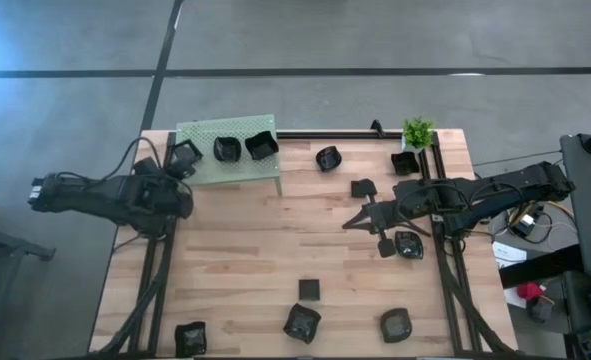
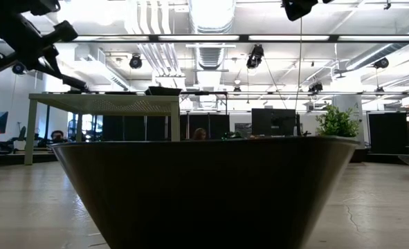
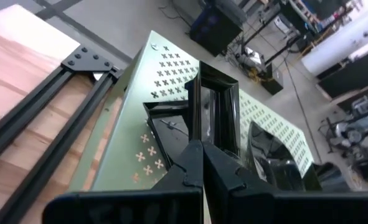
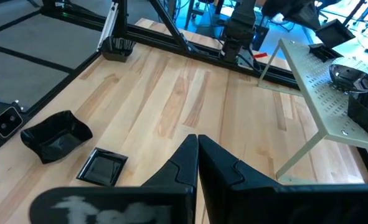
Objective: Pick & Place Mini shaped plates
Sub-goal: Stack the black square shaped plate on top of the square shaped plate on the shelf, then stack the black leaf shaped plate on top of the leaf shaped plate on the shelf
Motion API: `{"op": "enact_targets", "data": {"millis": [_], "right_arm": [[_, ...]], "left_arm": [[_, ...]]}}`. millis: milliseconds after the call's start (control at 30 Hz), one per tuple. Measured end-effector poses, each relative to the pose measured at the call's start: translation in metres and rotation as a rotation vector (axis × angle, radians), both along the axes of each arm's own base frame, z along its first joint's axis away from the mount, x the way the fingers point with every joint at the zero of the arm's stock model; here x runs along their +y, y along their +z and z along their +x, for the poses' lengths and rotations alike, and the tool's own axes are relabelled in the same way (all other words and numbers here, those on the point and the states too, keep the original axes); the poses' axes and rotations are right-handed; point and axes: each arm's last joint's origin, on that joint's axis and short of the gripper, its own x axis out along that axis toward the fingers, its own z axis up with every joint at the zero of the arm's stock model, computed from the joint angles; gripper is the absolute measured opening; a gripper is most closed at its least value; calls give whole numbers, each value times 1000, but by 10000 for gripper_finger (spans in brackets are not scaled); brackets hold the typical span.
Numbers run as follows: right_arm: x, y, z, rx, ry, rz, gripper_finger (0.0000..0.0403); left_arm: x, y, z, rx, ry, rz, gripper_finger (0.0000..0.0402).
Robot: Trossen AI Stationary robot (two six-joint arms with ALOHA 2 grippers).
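The green perforated platform [image 1: 200, 170] stands at the table's far left. Three black mini shaped plates [image 1: 226, 150] [image 1: 261, 145] rest on it. My left gripper [image 1: 175, 165] is at the platform's left end, shut on a square black plate [image 3: 218, 106] that is tilted over the perforated top. My right gripper [image 1: 353, 222] hangs shut and holds nothing, above the bare wood right of the table's middle. More plates lie on the wood: [image 1: 328, 158], [image 1: 363, 187], [image 1: 407, 245], and several along the near edge, among them [image 1: 302, 322]. My left gripper pinches one side wall [image 3: 195, 118] of the square plate between its two fingers, at their free ends. The fingers slant down toward the platform from its left. The plate stands tipped on edge, with its hollow facing sideways. Whether its lower corner [image 3: 162, 115] touches the platform, I cannot tell.
A small green plant [image 1: 417, 130] stands at the far right corner, with a black plate [image 1: 405, 162] beside it. Black frame rails [image 1: 435, 200] run along the table's sides and far edge. One plate [image 2: 190, 194] sits right in front of the low camera. Bare wood lies mid-table.
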Motion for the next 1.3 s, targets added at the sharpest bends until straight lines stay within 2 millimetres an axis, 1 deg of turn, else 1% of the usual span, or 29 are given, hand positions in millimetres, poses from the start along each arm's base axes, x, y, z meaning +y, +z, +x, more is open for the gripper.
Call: {"op": "enact_targets", "data": {"millis": [133, 267, 633, 1067, 1200, 1300], "right_arm": [[0, 2, 1, -20, 2, -1, 8], [0, 2, 1, -22, 2, -1, 8], [0, 2, 1, -23, 3, -4, 8], [0, 3, 1, -36, 3, -2, 8], [0, 3, 1, -36, 2, -1, 8], [0, 3, 1, -36, 1, 2, 8]], "left_arm": [[3, -8, 4, -29, 31, 3, 0], [3, -14, 4, -26, 36, -9, 0], [3, -14, 4, -5, 22, -15, 1], [3, -14, 4, -4, 14, -28, 45], [3, -12, 2, 81, -36, -8, 46], [3, -5, 2, 168, -101, 0, 46]]}}
